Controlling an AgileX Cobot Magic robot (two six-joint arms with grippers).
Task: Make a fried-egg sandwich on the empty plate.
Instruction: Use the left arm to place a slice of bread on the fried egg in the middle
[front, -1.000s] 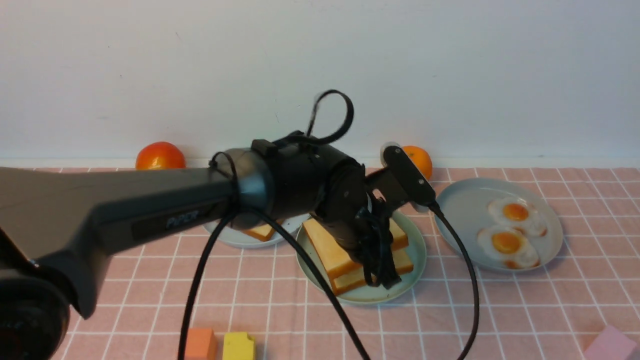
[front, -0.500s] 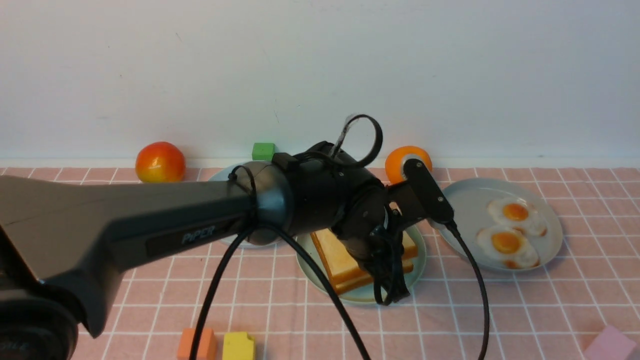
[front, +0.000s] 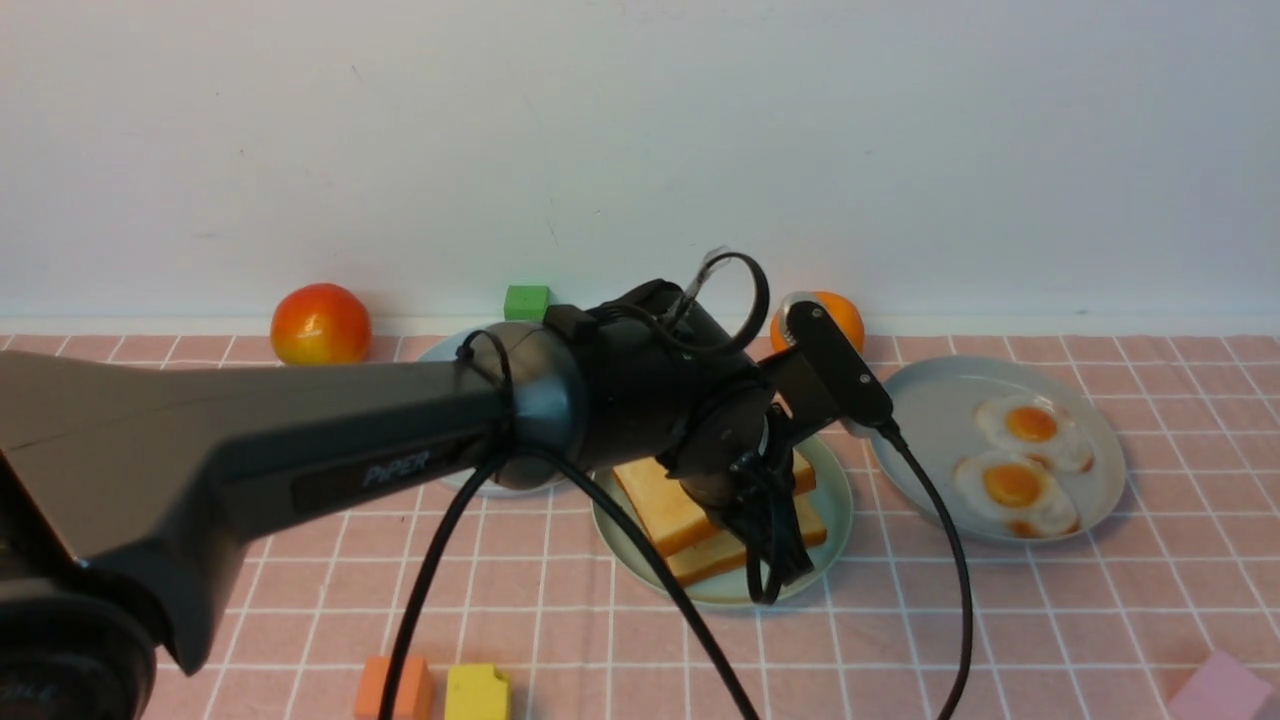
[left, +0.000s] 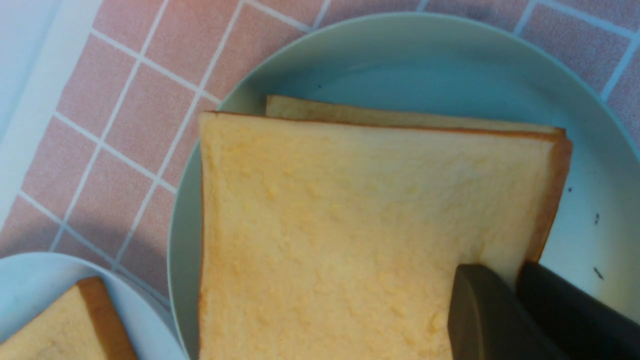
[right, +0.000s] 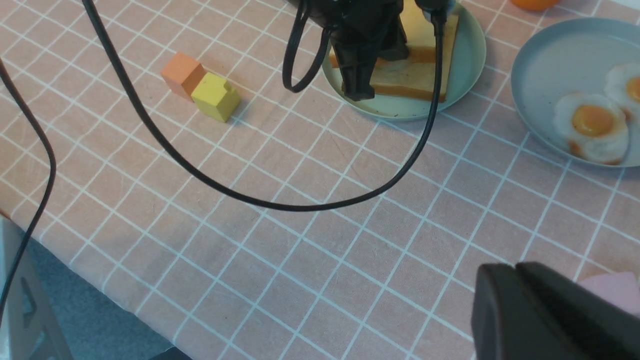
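Two square toast slices (front: 665, 515) are lying flat, stacked on the mint plate (front: 700, 592). Being square, they have no long side. Their edges are running askew to the cloth's grid, with one corner pointing toward the robot and the upper slice (left: 350, 225) twisted slightly off the lower. The left gripper (front: 778, 572) is hanging over the stack's near right corner, jaws drawn together on the upper slice's edge. The right gripper (right: 515, 270) is hovering well apart, closed and empty. A black cable (front: 640, 560) is crossing the plate's front. Two fried eggs (front: 1015, 485) are sitting on the grey-blue plate (front: 920, 400) just to the right.
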